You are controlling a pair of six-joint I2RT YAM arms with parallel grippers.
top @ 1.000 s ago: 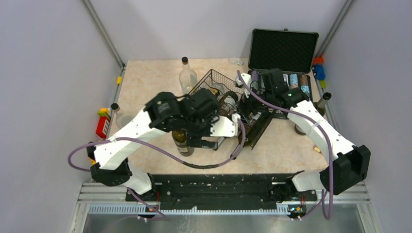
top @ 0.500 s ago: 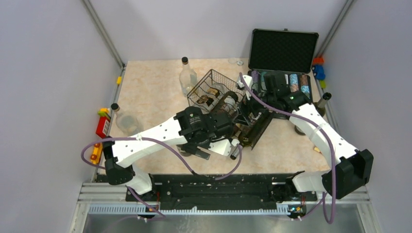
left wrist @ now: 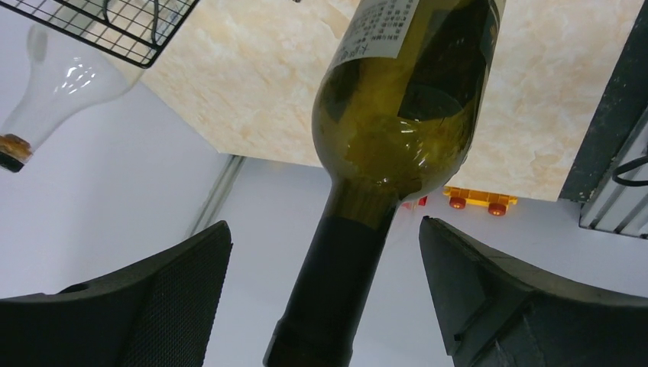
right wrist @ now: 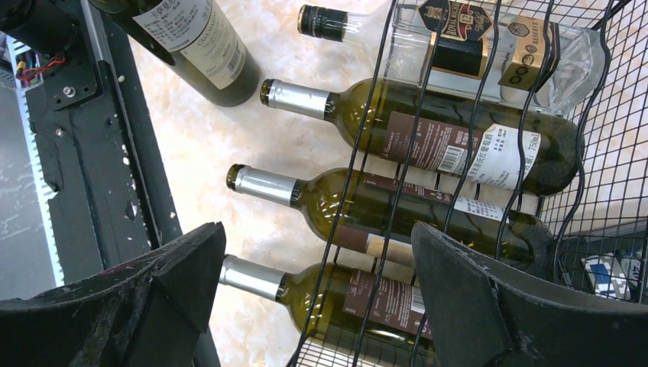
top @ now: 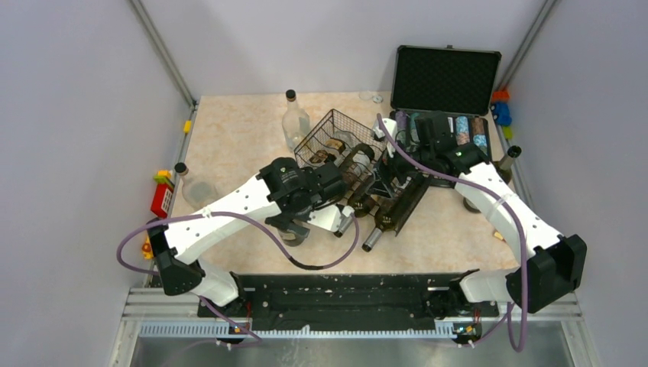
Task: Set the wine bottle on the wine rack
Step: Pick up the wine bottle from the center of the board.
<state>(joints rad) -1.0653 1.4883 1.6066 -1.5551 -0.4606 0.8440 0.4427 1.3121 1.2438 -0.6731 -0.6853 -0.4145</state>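
Your left gripper [left wrist: 322, 229] is over the wine bottle [left wrist: 405, 99]. Its jaws are wide apart, and the dark neck of the bottle passes between them. There is a free gap on each side, so neither finger touches the glass.

The wine bottle is dark green with a pale label. It stands upright on the worktop [top: 237, 138], just beside the near left side of the wine rack [top: 334, 128] and not in it. In the right wrist view you see its base on the marbled surface, close to the necks of the bottles that lie in the rack.

Your right gripper [right wrist: 317, 229] hangs above the wine rack. Its jaws are also wide apart and hold nothing.

Under it, three green bottles with silver capsules [right wrist: 397, 206] lie side by side in the wire cradles, and their necks stick out of the rack toward your side. A clear spirits bottle with a black cap [right wrist: 489, 46] lies next to them, at the farther side.

Behind the rack, a clear bottle [top: 294, 122] stands on the worktop. The open black case [top: 447, 76] is at the far right corner.
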